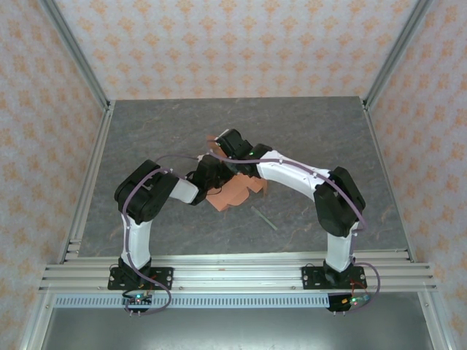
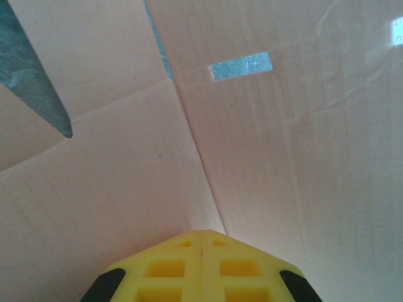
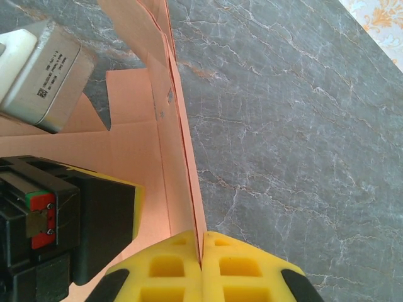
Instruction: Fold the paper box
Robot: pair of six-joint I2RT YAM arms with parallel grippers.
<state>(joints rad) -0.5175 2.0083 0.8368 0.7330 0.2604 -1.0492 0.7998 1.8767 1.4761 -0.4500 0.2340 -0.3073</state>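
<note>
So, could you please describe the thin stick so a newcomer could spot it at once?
On the grey marbled table, find the salmon-orange paper box at its middle. Just right of it, toward the near edge, lies the stick: pale green, thin, lying alone.

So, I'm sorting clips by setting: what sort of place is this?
Likely a robot test cell in a lab: a grey stone-look table, aluminium rails framing it, and patterned backdrop walls on three sides.
</note>
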